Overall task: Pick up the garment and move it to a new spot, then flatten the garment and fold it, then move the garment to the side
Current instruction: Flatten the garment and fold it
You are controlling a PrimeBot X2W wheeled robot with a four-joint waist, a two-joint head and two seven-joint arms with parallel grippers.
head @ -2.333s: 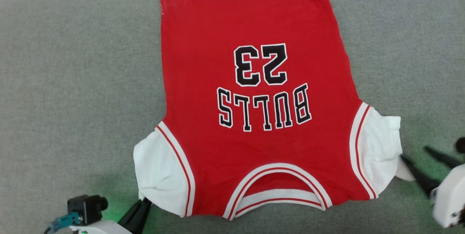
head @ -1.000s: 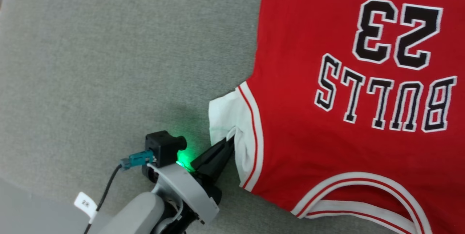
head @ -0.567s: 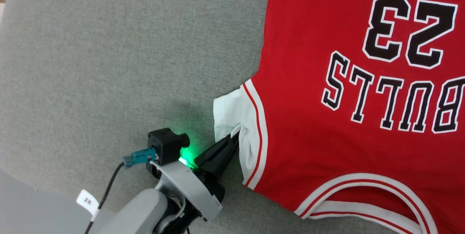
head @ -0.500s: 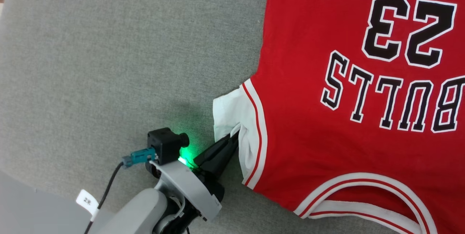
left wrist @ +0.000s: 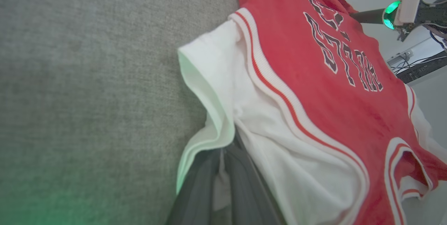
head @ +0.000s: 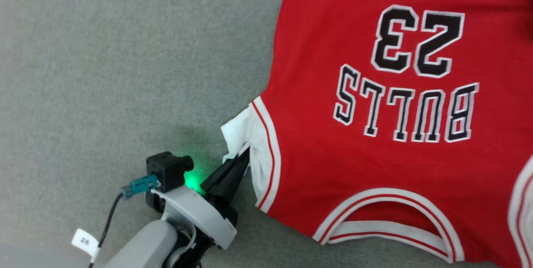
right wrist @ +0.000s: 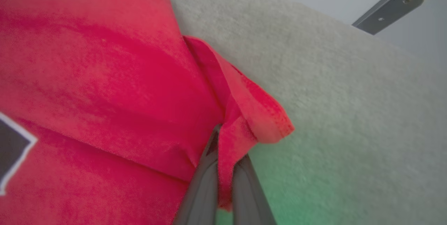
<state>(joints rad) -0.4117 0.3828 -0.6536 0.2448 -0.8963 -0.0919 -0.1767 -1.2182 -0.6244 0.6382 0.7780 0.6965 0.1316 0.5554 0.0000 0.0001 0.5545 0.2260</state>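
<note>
The garment [head: 329, 43], a red jersey with white sleeves and black lettering, lies spread face up on a grey felt surface [head: 104, 72], collar nearest me. My left gripper [head: 246, 154] is shut on the bunched white sleeve [head: 243, 128] at the garment's left edge. In the left wrist view the left gripper [left wrist: 225, 148] pinches a fold of that white sleeve [left wrist: 216, 78]. The right wrist view has my right gripper [right wrist: 223, 141] shut on a folded red hem corner [right wrist: 258, 116] of the garment [right wrist: 104, 78].
Bare grey felt stretches left of the garment. In the right wrist view the felt's edge runs close behind the hem corner, with a metal bracket [right wrist: 387, 10] beyond it. The left wrist view shows the other arm's green light [left wrist: 391, 8] past the garment's far side.
The head camera has turned, so the whole picture has shifted. My left gripper keeps its hold on the white sleeve. The right gripper, open beside the other sleeve earlier, now grips the red hem corner.
</note>
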